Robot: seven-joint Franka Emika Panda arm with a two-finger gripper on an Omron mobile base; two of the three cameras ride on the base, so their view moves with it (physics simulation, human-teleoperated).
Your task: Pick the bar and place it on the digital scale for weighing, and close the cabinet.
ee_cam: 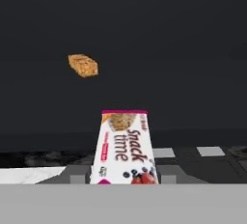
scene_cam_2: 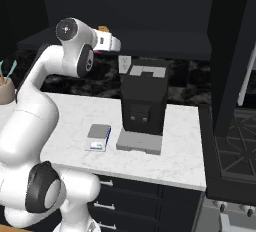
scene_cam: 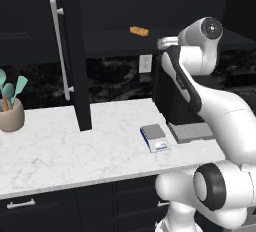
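Gripper is pinched on the bar: in the hand view the white and magenta "Snack time" wrapper stands up from the bottom middle, fingertips visible on both sides of it, jaws held apart by the width of the bar. Held up at cabinet shelf height, above the counter.

Left to right relative to the digital scale:
- utensil crock, far left on the counter
- the cabinet, one open door with long silver handle, swung out over the counter left of the scale
- orange-brown bar on the dark shelf above the scale, 1 of these
- scale itself, 1, top plate bare
- black machine with grey tray, just right of the scale
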